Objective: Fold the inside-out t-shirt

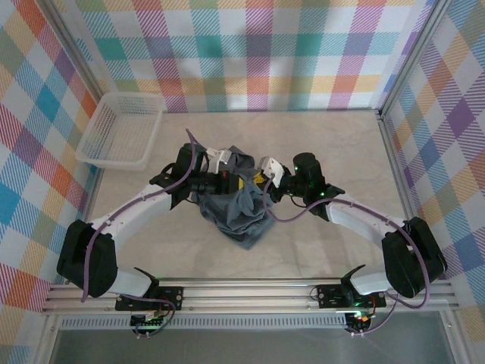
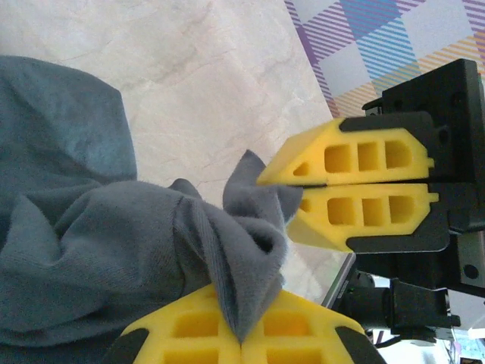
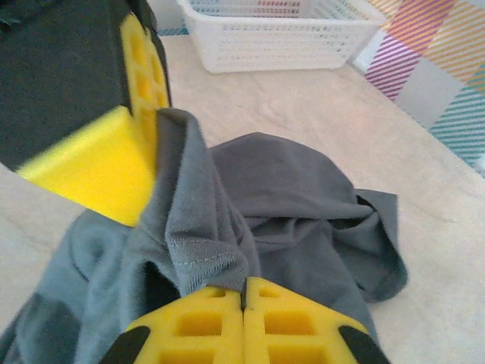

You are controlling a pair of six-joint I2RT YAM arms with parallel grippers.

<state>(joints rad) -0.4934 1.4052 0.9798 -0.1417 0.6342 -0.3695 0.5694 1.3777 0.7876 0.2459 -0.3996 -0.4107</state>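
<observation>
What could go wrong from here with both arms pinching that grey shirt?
The left fingers and right fingers are each shut on just a small bunched tip of the t-shirt, so the cloth may slip out when pulled. The two grips sit very close together, so the fingers could bump. The rest of the shirt lies crumpled on the table, so spreading it may drag in twisted layers.

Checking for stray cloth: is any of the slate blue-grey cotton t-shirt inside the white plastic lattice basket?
No, the blue-grey t-shirt sits bunched mid-table, apart from the white lattice basket at the far left.
</observation>
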